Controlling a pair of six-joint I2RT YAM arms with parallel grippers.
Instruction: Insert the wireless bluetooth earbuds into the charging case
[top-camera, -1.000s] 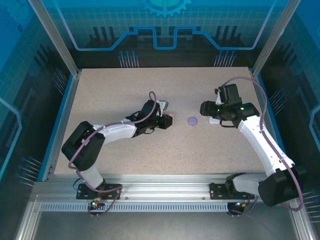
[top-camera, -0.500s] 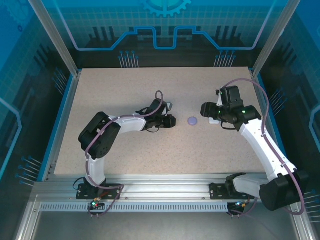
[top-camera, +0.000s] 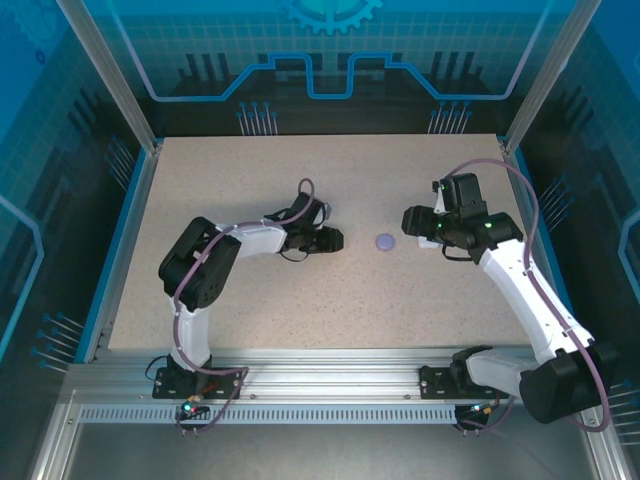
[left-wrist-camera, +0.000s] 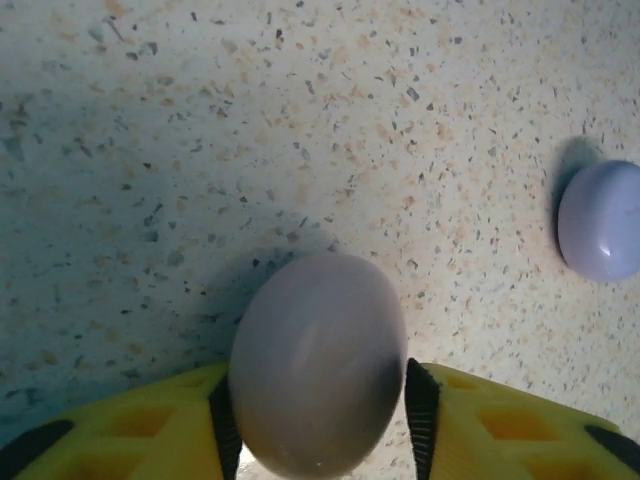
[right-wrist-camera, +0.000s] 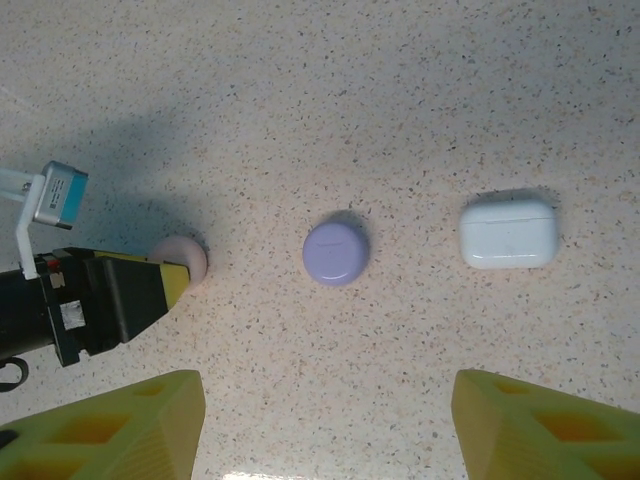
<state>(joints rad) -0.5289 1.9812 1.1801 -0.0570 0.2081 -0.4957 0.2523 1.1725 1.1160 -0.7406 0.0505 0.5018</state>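
A pink oval charging case (left-wrist-camera: 315, 340) lies shut on the table between the yellow fingers of my left gripper (left-wrist-camera: 318, 375). Its left pad touches the case, and a thin gap shows at the right pad. In the right wrist view the same pink case (right-wrist-camera: 182, 256) peeks out past the left gripper's fingertip (right-wrist-camera: 170, 282). A round purple case (right-wrist-camera: 336, 251) lies shut in the middle, and a white case (right-wrist-camera: 508, 232) lies shut to its right. My right gripper (right-wrist-camera: 325, 392) hovers open above them, holding nothing. The earbuds are out of view.
From above, the left gripper (top-camera: 335, 238) lies low on the speckled table (top-camera: 250, 300), a short way left of the purple case (top-camera: 386, 241). The right gripper (top-camera: 414, 220) is just right of that case. Blue rails (top-camera: 125, 240) and glass walls bound the table.
My left gripper's jaws have spread wider, and its wrist has turned and shifted slightly. The right arm has barely moved.
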